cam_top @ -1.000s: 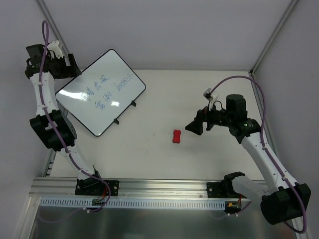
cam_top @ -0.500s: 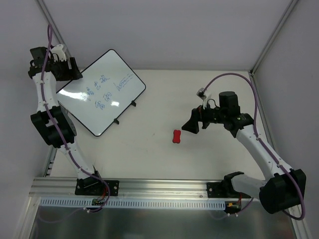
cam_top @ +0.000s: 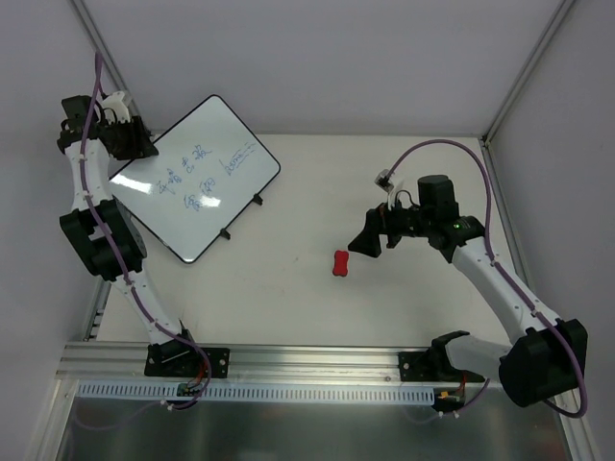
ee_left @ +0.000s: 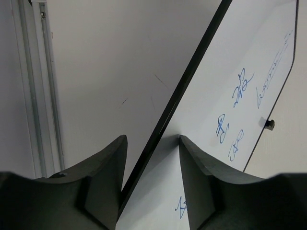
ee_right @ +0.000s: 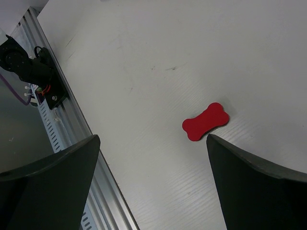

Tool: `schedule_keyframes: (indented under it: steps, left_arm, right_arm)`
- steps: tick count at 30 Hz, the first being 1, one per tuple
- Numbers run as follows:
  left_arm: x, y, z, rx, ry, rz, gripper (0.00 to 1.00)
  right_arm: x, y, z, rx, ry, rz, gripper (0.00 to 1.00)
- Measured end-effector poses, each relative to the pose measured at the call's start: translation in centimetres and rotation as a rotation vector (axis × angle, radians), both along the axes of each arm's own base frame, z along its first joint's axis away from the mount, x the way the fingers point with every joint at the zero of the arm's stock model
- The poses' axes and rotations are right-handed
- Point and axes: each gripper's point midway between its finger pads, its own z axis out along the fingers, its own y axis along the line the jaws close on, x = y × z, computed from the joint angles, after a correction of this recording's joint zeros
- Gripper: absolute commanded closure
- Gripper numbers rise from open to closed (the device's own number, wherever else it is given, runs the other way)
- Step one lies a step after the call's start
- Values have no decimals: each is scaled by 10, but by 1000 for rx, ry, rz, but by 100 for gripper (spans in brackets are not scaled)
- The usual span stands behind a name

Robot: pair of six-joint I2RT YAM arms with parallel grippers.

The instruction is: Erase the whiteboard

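Note:
The whiteboard (cam_top: 207,192) lies at the back left, turned diagonally, with blue handwriting on it. My left gripper (cam_top: 133,144) is at its far left edge. In the left wrist view the left gripper (ee_left: 149,138) is open, one finger on each side of the black rim, and the whiteboard (ee_left: 240,57) runs off to the right. The small red bone-shaped eraser (cam_top: 339,262) lies flat on the table. My right gripper (cam_top: 370,242) hovers just right of it, wide open and empty. In the right wrist view the eraser (ee_right: 205,121) shows just inside the right finger of my right gripper (ee_right: 153,136).
Two black clips (cam_top: 258,200) stick out from the whiteboard's near right edge; one shows in the left wrist view (ee_left: 270,124). An aluminium rail (cam_top: 288,360) runs along the near edge of the table. Enclosure walls stand close to the left, back and right.
My left gripper has moved down onto the whiteboard's far left edge. My right gripper has moved left, closer to the eraser. The eraser and the whiteboard have not moved.

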Motion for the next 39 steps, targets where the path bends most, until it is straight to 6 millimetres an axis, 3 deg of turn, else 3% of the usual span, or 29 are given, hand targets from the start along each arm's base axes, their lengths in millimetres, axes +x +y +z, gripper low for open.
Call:
schedule_keyframes:
  steps: [5,14,19,24,26,33,39]
  left_arm:
    - [1,-8,5,-40,-23,-38,73]
    - [-12,-26,3,-127,1,-59,82]
    - [-20,-34,7,-156,-1,-65,94]
    - [-25,-41,9,-206,2,-79,94]
    - [-27,-44,9,-240,5,-84,89]
    - [-35,-58,13,-353,16,-108,86]
    - [-42,-68,9,-411,35,-127,75]
  right_arm:
    - [0,0,-1,-3,1,0,1]
    - [1,0,-1,-6,-3,-1,1]
    - [1,0,-1,-8,-6,0,1]
    - [0,-1,1,-6,-16,-2,1]
    - [0,-1,3,-4,-24,-3,1]
    - [-6,-3,6,1,-43,-4,1]
    - [-12,-5,2,-1,-40,-2,1]
